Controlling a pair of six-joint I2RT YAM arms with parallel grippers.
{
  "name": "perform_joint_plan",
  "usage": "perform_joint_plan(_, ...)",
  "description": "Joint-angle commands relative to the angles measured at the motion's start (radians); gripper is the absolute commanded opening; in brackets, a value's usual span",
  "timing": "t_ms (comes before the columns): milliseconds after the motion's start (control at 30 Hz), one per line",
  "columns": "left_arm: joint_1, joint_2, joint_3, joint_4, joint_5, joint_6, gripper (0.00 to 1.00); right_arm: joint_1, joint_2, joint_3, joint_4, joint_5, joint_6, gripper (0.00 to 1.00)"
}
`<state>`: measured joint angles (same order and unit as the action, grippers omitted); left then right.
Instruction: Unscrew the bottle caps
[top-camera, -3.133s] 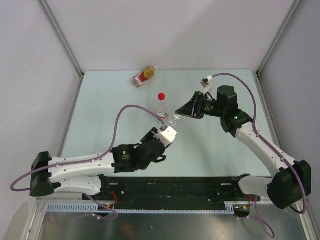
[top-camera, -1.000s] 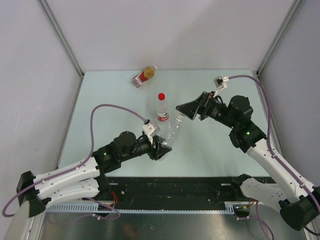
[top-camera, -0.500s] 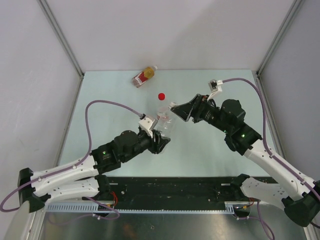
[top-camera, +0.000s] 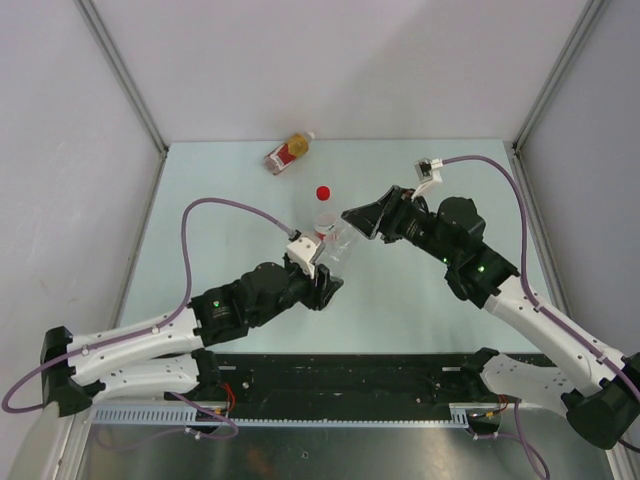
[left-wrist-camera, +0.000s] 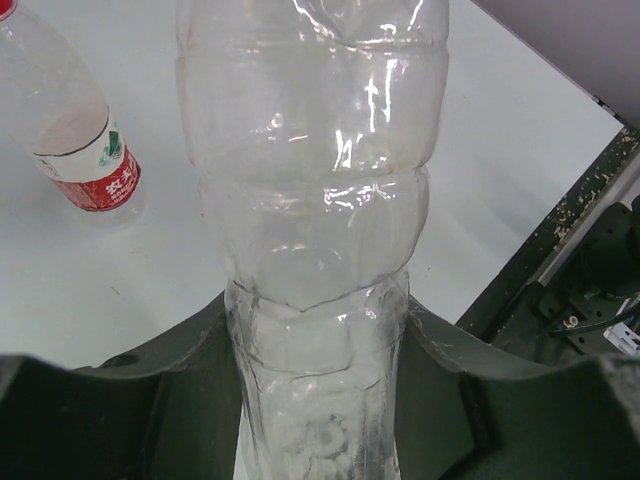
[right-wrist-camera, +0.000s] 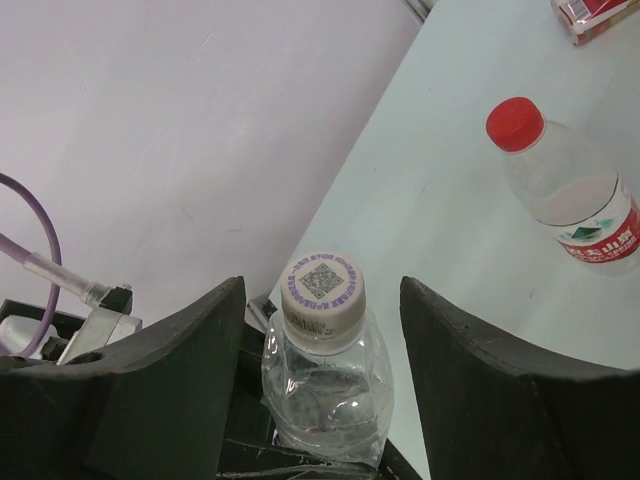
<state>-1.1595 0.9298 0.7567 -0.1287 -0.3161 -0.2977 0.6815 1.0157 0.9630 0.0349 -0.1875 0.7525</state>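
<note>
My left gripper (left-wrist-camera: 318, 330) is shut on the lower body of the clear unlabelled bottle (left-wrist-camera: 315, 180) (top-camera: 338, 250) and holds it off the table, tilted toward the right arm. Its white cap (right-wrist-camera: 322, 290) with a printed code sits between the open jaws of my right gripper (right-wrist-camera: 320, 300), untouched by either finger. In the top view the right gripper (top-camera: 352, 222) is at the bottle's top. The labelled clear bottle (top-camera: 322, 222) with its red cap (top-camera: 323, 193) stands just behind; it also shows in the right wrist view (right-wrist-camera: 570, 200).
The short amber bottle (top-camera: 288, 152) with a red-yellow label lies on its side near the table's far edge. Grey walls enclose the table on three sides. The left arm's purple cable (top-camera: 230, 208) arches over the left half of the table.
Since three seconds ago the left gripper has raised the clear bottle and tilted it. In the last second the right gripper came left over its cap; the left arm shifted slightly right.
</note>
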Motion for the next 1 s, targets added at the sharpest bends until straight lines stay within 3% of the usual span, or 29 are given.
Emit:
perform_joint_plan(0, -0.015, 0.009, 0.054, 0.005, -0.042, 0.000, 0.00, 0.004, 0.008, 0.008, 0.063, 0.022, 0.015, 0.65)
perform_joint_plan(133, -0.022, 0.021, 0.058, -0.001, -0.042, 0.005, 0.00, 0.004, 0.026, 0.008, 0.068, 0.024, 0.027, 0.49)
perform_joint_plan(567, -0.035, 0.050, 0.066, -0.014, -0.052, 0.008, 0.00, -0.007, 0.043, 0.007, 0.070, 0.038, 0.049, 0.47)
perform_joint_plan(800, -0.038, 0.058, 0.064, -0.027, -0.066, 0.011, 0.00, -0.014, 0.042, 0.007, 0.061, 0.057, 0.053, 0.04)
perform_joint_plan(967, -0.037, 0.065, 0.061, -0.028, -0.049, 0.019, 0.00, -0.016, 0.044, 0.006, 0.060, 0.048, 0.027, 0.00)
